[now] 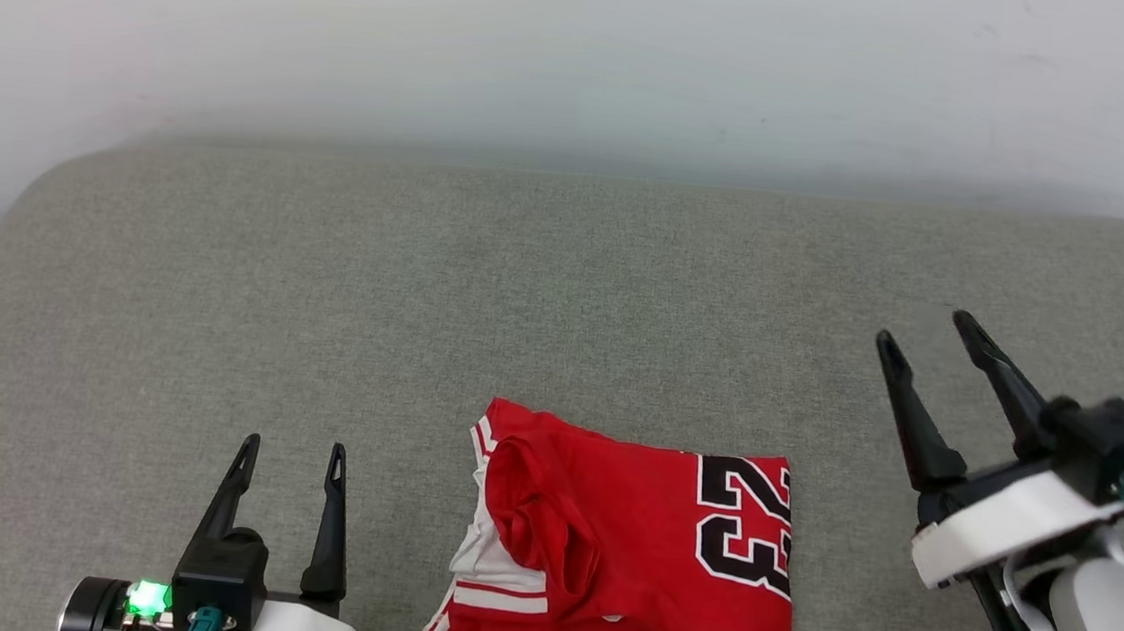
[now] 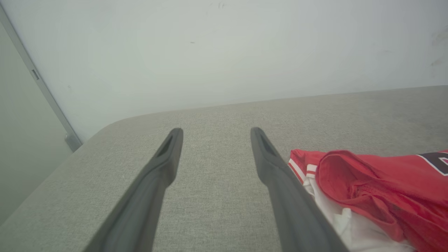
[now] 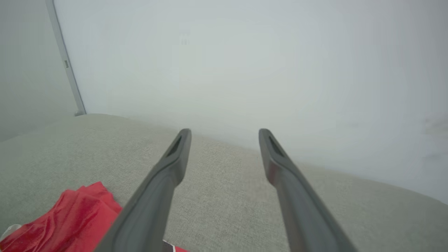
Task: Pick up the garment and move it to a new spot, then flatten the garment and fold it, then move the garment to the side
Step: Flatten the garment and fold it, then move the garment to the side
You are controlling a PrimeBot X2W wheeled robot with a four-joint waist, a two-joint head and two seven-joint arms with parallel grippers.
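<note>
At the near edge of the grey cushion (image 1: pixel 564 286), dead centre, lies the garment (image 1: pixel 643 563). It is folded into a rough rectangle, red side up. A black-and-white "23" sits at its right end, and a white sleeve with red stripes peeks out at its left end. A rumpled red fold bulges on top near the left.

Down at the lower left is the left gripper (image 1: pixel 296 445), fingers spread wide with nothing between them, pointing up the cushion. It stands just beside the garment's striped end with a strip of bare grey in between, so there is no contact.

Over on the right is the right gripper (image 1: pixel 922 326), fingers also parted and empty, tilted up and to the left. It sits well clear of the "23" end, so the garment lies between the two grippers and touches neither.

From the left wrist, the left gripper (image 2: pixel 216 130) looks along bare cushion, with the garment (image 2: pixel 367 182) off to the right of its fingers. From the right wrist, the right gripper (image 3: pixel 224 131) aims at the pale wall (image 3: pixel 280 70). The garment (image 3: pixel 80 213) shows red at the lower left, partly behind one finger.
</note>
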